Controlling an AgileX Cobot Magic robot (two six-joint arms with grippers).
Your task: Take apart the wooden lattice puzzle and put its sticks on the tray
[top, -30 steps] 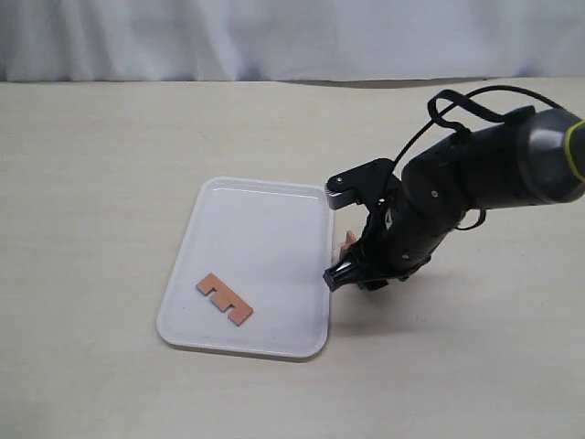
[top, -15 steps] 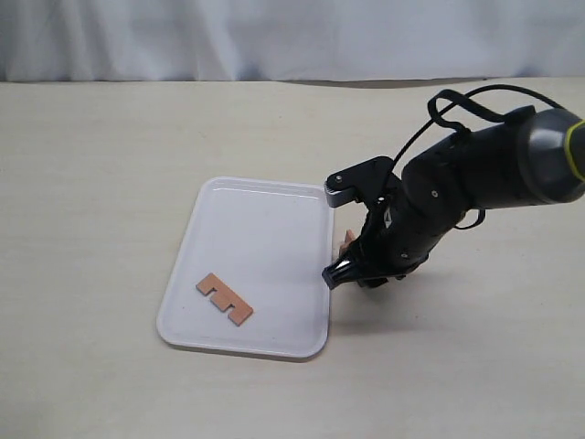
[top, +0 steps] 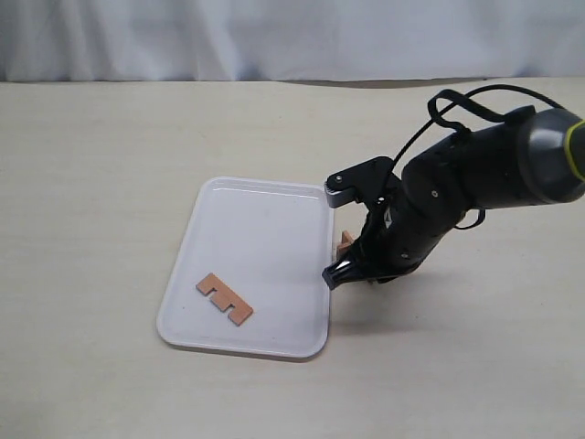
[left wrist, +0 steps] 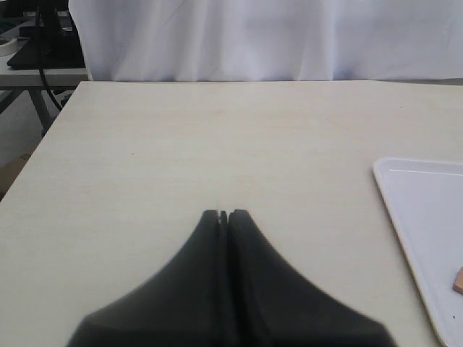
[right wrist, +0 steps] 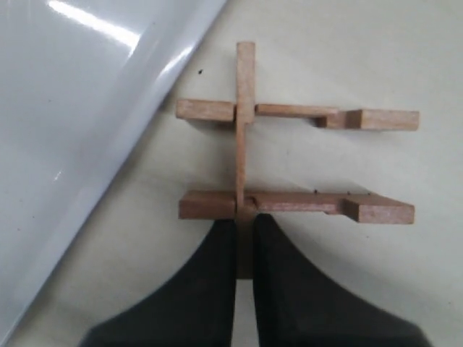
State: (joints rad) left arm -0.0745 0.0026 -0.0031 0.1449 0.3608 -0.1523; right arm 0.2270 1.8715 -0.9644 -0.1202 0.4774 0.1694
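**A:** Where is the puzzle (right wrist: 245,144)?

**B:** It is on the table (top: 110,137), just beside the tray's (top: 265,219) right rim in the exterior view, not on it. Three pieces are locked together: two parallel bars (right wrist: 304,206) joined by one cross stick (right wrist: 245,79). A fourth piece (top: 224,298) lies loose on the tray, near its lower left corner.

**A:** And the right gripper (right wrist: 244,242)?

**B:** Its jaws pinch the near end of the cross stick. They are almost pressed together, with only the stick's thin edge between them. They seem to touch nothing else, and the nearer bar lies just past the fingertips.

**A:** So the step is pulling that cross stick free?

**B:** Most likely. The robot should draw it straight out through the open side of the notches, square to both bars and without twisting. Otherwise the notches may bind and drag the bars along. Nothing pins the bars down, so a slow, even pull is safest. The grip should be firm, because the hold is on a narrow end and could slip.

**A:** Could the left gripper (left wrist: 224,217) steady them?

**B:** Not from where it is. It hangs over bare table well apart from the puzzle, with its jaws pressed together and empty. Only the tray's edge and a sliver of the loose piece show in its view.
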